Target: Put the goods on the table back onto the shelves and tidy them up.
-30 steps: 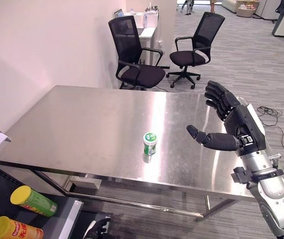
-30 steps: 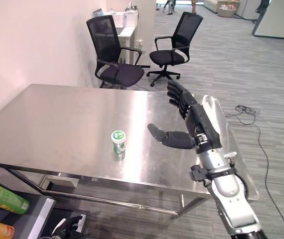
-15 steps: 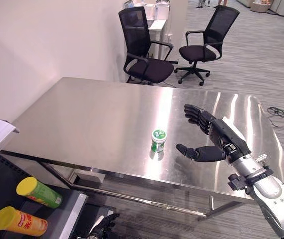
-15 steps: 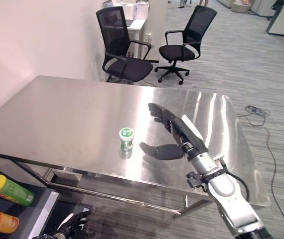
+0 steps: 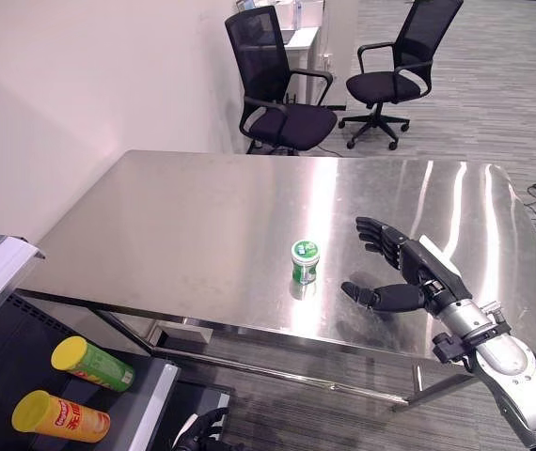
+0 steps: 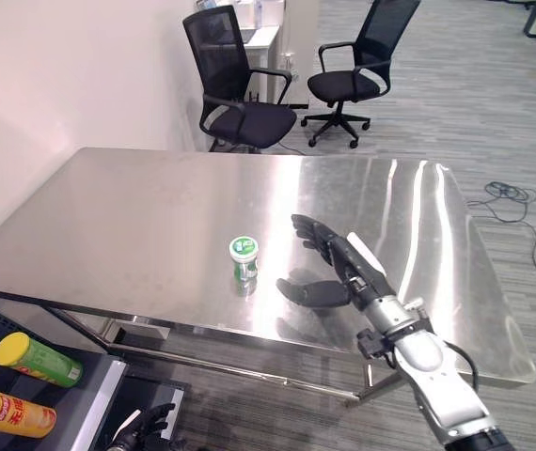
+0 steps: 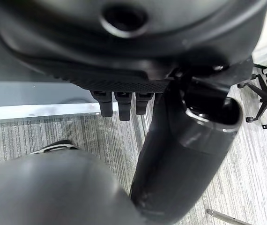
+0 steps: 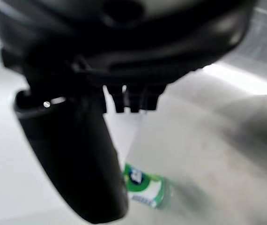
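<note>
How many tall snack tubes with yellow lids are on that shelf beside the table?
2. A green tube stands upright on the shelf, and an orange tube stands nearer the camera, beside it. The shelf runs past the picture's edge, so more could be hidden.

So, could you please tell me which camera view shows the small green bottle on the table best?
The left eye view shows the bottle best: whole, upright on the table, apart from the open right robot hand. The right eye view shows much the same. The right wrist view catches it blurred, partly behind the thumb.
</note>
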